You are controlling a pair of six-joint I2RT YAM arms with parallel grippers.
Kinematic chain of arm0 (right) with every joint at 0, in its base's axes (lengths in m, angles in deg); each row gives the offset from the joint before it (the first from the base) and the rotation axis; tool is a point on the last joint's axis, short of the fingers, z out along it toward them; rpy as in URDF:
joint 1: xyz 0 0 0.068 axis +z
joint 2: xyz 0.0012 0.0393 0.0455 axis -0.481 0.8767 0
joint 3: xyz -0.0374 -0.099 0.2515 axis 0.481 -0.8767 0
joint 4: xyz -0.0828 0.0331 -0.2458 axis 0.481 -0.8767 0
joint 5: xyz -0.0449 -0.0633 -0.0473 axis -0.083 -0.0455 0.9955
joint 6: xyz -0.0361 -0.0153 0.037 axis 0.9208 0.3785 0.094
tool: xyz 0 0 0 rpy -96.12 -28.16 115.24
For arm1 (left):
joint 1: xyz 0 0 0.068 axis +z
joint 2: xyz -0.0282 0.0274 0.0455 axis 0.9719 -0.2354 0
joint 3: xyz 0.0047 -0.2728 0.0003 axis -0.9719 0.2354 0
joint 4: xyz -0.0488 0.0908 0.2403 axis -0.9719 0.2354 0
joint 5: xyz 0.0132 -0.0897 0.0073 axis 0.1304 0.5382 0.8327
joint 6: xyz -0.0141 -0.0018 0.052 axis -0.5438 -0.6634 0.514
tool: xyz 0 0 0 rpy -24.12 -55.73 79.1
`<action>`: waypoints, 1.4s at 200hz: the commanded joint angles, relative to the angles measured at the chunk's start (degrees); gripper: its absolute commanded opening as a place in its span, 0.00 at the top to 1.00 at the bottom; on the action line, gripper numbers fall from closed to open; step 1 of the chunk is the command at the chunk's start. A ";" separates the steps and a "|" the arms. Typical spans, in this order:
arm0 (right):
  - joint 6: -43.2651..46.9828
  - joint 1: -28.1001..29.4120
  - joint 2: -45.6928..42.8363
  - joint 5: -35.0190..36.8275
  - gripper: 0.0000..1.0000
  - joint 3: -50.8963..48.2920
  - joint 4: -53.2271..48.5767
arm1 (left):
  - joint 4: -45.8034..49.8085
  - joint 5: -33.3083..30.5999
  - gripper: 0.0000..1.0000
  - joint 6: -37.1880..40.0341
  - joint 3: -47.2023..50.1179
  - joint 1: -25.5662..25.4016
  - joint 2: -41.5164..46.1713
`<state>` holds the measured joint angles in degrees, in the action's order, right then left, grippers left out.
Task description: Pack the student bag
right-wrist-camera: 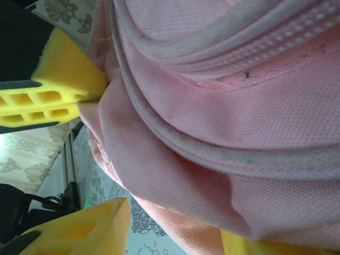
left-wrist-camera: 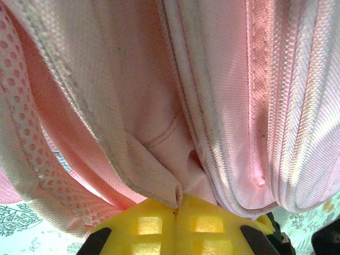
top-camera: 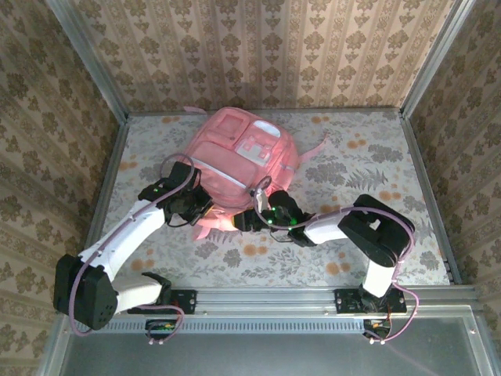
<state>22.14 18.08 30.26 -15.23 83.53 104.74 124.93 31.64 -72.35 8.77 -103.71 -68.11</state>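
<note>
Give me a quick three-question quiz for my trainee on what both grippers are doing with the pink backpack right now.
1. True or false: the left gripper is shut on a fold of the student bag.
2. The jaws of the right gripper are: A) shut on a zip pull; B) apart, with bag fabric between them; C) holding a book.
3. Short answer: what does the bag lie on?
Key: 1 true; 2 B; 3 the floral-patterned table.

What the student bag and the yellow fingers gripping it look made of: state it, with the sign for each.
Student bag: woven synthetic-looking pink cloth, matte with slight sheen; visible weave, stitched piping, perforated mesh panel. Left fingers: probably moulded plastic or foam, matte yellow; ribbed hollow cells.
</note>
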 commanded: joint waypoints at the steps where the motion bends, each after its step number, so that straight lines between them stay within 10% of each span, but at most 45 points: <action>1: -4.68 -0.01 1.83 -3.72 0.52 1.29 3.18 | -2.59 1.67 1.00 0.73 -1.42 -0.48 0.61; 165: -0.07 2.64 2.64 -2.57 0.81 10.02 -5.81 | -4.82 0.91 1.00 -0.41 -0.06 -2.77 -1.50; 223: 2.04 4.01 2.88 -0.98 0.67 13.00 -9.97 | -5.39 0.85 1.00 -0.58 0.34 -3.14 -2.03; 262: 2.94 4.05 3.48 1.14 1.00 13.74 -11.72 | -5.01 0.70 1.00 -0.34 0.17 -3.17 -1.70; 280: 3.82 4.00 2.83 2.57 1.00 13.17 -13.30 | -4.66 0.33 1.00 -0.20 0.30 -3.17 -1.25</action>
<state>23.61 21.03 33.25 -14.49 94.40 90.31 123.81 28.21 -72.39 9.12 -105.35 -69.75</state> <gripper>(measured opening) 0.066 0.060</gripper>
